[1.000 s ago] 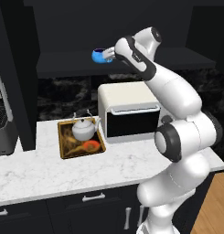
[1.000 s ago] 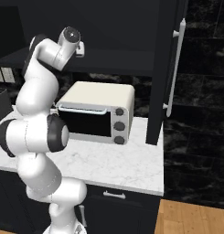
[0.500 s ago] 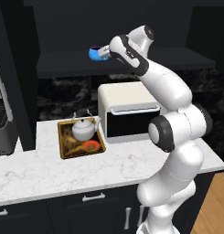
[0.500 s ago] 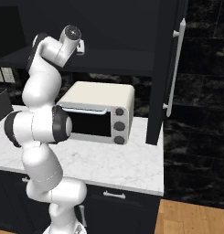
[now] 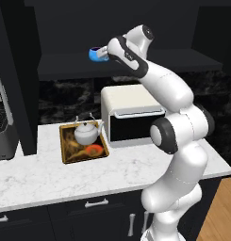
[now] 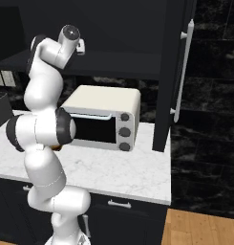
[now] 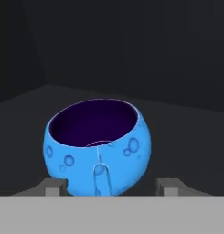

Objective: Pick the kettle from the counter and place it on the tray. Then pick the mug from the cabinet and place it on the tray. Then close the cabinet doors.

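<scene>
Cabinet (image 5: 136,61) first: the dark, nearly black upper wall cabinet stands open, and our white arm reaches up onto its dark inner shelf. Below it, on the white marble-patterned counter (image 5: 51,176), sits the rectangular wooden-rimmed tray (image 5: 65,153) with the squat silver-white kettle (image 5: 86,133) already on it, just left of the cream toaster oven (image 5: 131,113). So we judge the first step done and the second under way. The small bright blue rounded mug (image 7: 98,151) rests on the shelf, handle turned toward us. Our gripper (image 7: 104,186) has pushed further in over the last second, and its fingers (image 7: 54,186) now stand either side of the mug. They are narrower than before, yet we cannot tell whether they grip it. The black door with its long silver bar handle (image 6: 183,72) hangs open.
</scene>
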Controlling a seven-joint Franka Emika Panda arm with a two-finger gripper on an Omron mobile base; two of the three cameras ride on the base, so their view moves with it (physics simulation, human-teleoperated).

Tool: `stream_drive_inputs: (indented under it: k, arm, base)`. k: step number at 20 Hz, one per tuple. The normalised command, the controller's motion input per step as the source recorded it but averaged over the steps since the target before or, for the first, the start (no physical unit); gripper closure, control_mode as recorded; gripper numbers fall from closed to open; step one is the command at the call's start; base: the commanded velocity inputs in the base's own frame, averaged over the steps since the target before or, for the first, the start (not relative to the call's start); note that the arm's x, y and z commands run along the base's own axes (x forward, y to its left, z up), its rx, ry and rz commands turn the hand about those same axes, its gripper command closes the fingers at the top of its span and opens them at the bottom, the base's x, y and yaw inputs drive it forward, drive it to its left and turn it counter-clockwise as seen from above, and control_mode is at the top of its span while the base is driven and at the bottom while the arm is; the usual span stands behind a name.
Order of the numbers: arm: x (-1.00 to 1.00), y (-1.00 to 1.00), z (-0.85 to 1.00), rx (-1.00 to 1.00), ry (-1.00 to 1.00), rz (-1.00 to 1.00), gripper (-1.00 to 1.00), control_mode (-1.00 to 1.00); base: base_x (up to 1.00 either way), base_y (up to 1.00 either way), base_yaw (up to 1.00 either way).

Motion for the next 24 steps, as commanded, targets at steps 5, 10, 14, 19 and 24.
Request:
stream_drive_inputs:
  k: [5,10,14,19,24]
  arm:
    - [0.01,0.01,-0.07,-0.04,-0.08,0.00,1.00,-1.00]
    - [-0.03,0.00,-0.04,0.00,-0.07,0.00,1.00,-1.00]
    - [-0.37,0.00,0.05,0.01,-0.01,0.00,1.00,-1.00]
    - [-0.71,0.00,0.03,0.01,0.00,0.00,1.00,-1.00]
    - [-0.94,0.00,0.01,0.00,-0.02,0.00,1.00,-1.00]
  base:
    - [0.00,0.00,0.00]
    - [0.00,0.00,0.00]
    - [0.00,0.00,0.00]
    - [0.00,0.00,0.00]
    - [0.00,0.00,0.00]
